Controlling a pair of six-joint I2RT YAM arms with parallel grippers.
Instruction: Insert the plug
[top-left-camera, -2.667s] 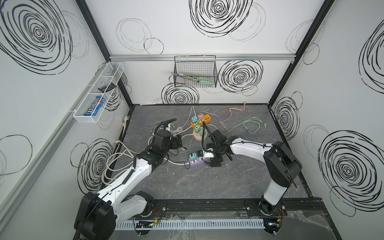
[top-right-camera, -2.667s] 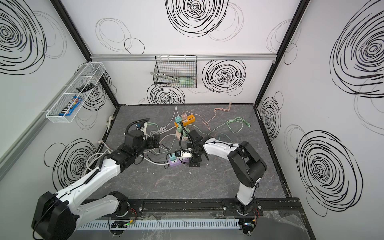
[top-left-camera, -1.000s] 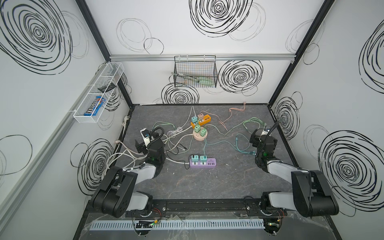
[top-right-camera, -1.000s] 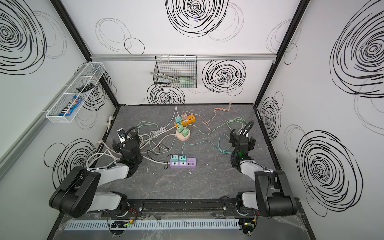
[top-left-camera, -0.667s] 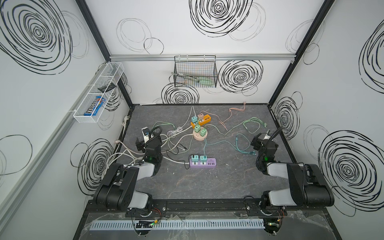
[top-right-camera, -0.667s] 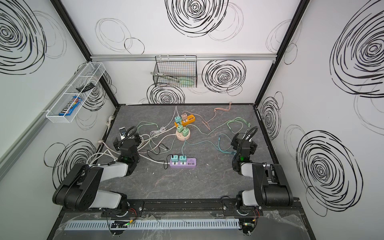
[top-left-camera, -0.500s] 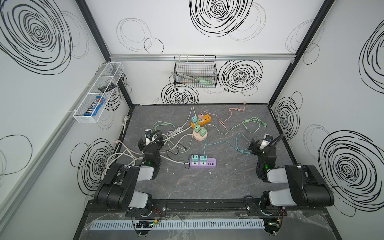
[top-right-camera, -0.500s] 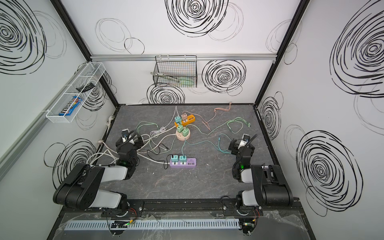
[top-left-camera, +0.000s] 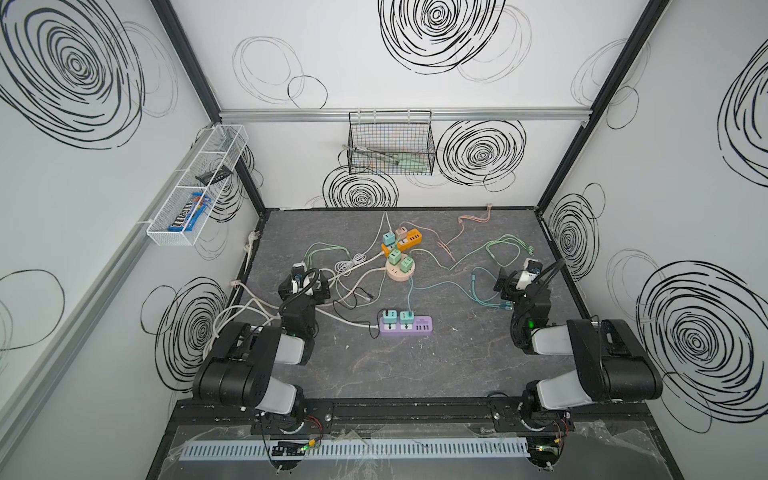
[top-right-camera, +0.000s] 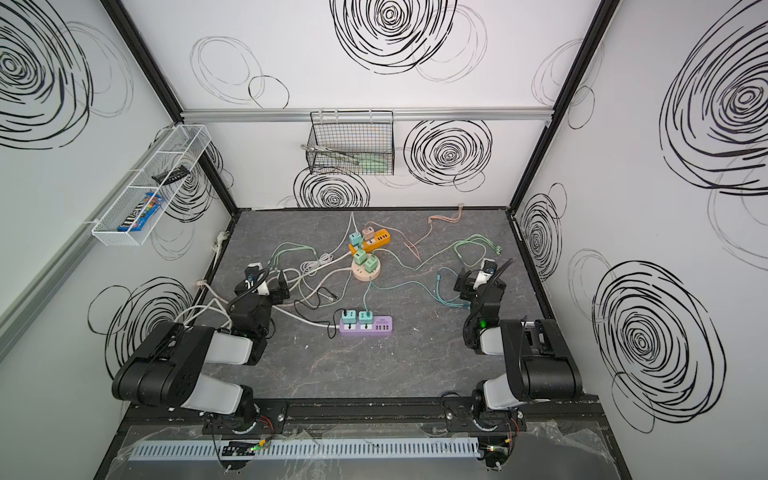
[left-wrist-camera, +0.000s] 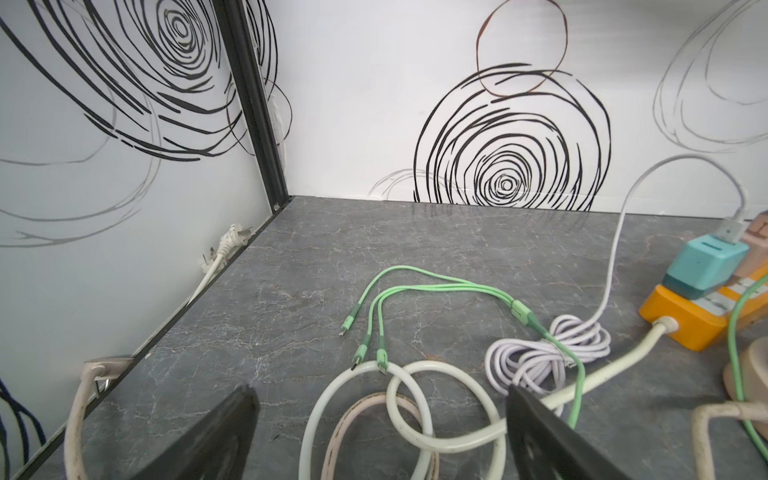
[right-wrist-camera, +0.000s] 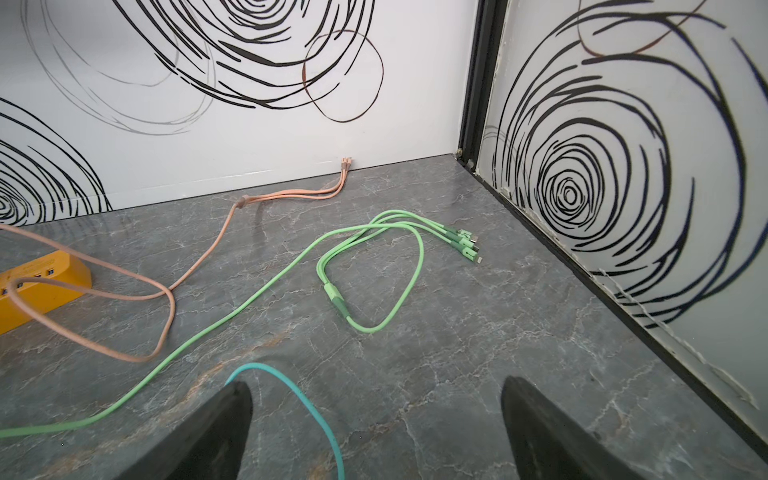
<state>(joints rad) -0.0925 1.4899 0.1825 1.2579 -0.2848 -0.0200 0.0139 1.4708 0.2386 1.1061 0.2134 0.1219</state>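
Note:
A purple power strip (top-left-camera: 406, 327) (top-right-camera: 366, 327) lies at the table's middle front. Two plugs stand in it side by side, a teal one (top-left-camera: 390, 317) and a greener one (top-left-camera: 406, 317). My left gripper (top-left-camera: 305, 291) (top-right-camera: 262, 287) is folded back at the left, well away from the strip, open and empty. In the left wrist view the left gripper (left-wrist-camera: 379, 390) hangs over white cable loops (left-wrist-camera: 399, 399). My right gripper (top-left-camera: 517, 284) (right-wrist-camera: 375, 382) is folded back at the right, open and empty, above a teal cable (right-wrist-camera: 291, 386).
An orange power strip (top-left-camera: 405, 241) and a round pink socket hub (top-left-camera: 400, 271) with plugs sit behind the purple strip. Green cables (right-wrist-camera: 374, 266), a pink cable (right-wrist-camera: 199, 249) and a lilac coil (left-wrist-camera: 548, 353) trail over the table. A wire basket (top-left-camera: 390, 145) hangs on the back wall.
Both arms have pulled back from the purple strip to the near left and near right and folded up. Both grippers stay open. The strip and its plugs have shifted a little and now lie straight.

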